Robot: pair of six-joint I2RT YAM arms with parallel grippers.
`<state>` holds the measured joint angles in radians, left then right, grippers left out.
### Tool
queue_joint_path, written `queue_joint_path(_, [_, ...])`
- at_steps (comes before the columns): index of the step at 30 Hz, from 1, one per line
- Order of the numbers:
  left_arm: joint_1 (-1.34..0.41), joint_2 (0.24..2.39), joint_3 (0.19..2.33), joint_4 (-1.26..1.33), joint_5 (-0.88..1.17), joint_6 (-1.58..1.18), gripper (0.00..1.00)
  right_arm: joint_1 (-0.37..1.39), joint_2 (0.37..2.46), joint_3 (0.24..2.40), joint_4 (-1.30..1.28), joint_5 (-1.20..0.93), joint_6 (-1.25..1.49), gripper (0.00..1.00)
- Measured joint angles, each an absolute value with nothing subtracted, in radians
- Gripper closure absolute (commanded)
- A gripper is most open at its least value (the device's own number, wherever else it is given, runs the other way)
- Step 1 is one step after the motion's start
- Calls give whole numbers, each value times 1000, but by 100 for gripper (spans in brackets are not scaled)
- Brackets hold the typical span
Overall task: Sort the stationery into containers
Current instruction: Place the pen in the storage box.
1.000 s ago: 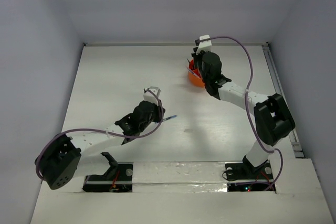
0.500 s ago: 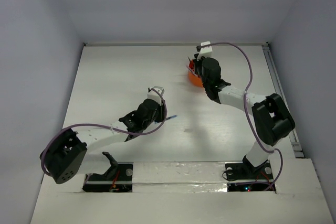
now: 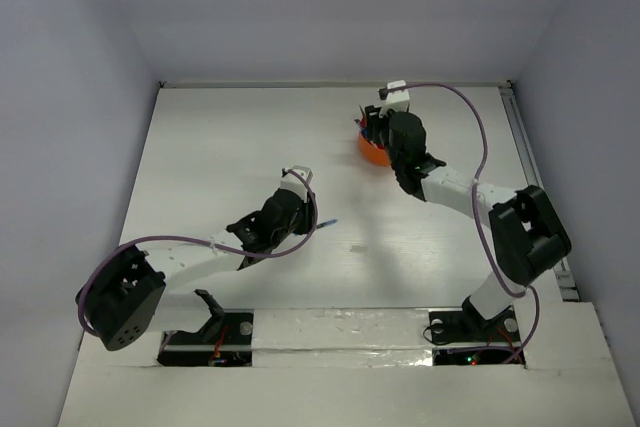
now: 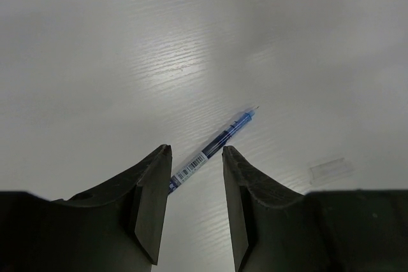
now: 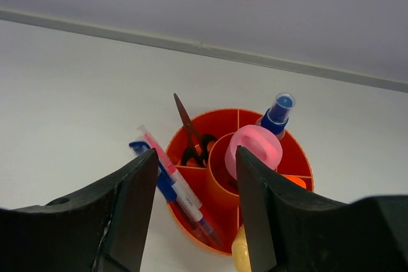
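"How far along is it getting?"

"Nearly done, I'd say. The orange tub (image 5: 217, 116) at the far side is holding scissors (image 5: 190, 137), a pink tube (image 5: 256, 150), a blue-capped bottle (image 5: 279, 111) and some pens (image 5: 180, 188). The right fingers (image 5: 127, 202) are hanging apart above it, gripping nothing."

"Anything left?"

"One blue pen (image 4: 215, 145) is lying on the worktop (image 3: 220, 147); the left fingers (image 4: 150, 189) are standing apart over it, not clamping."
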<state>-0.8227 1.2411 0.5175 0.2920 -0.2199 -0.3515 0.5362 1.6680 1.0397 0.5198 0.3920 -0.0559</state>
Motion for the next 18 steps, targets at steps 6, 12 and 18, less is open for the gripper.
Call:
queue_joint_path(6, [-823, 1240, 517, 273, -224, -352, 65, 536, 1573, 1029, 490, 382, -30, 46])
queue_joint_path(12, [-823, 1240, 517, 255, -237, -352, 67, 536, 1434, 952, 390, 316, 117, 100])
queue_joint_path(18, [-823, 1241, 518, 241, -240, -337, 69, 538, 1248, 781, 231, 89, 336, 100])
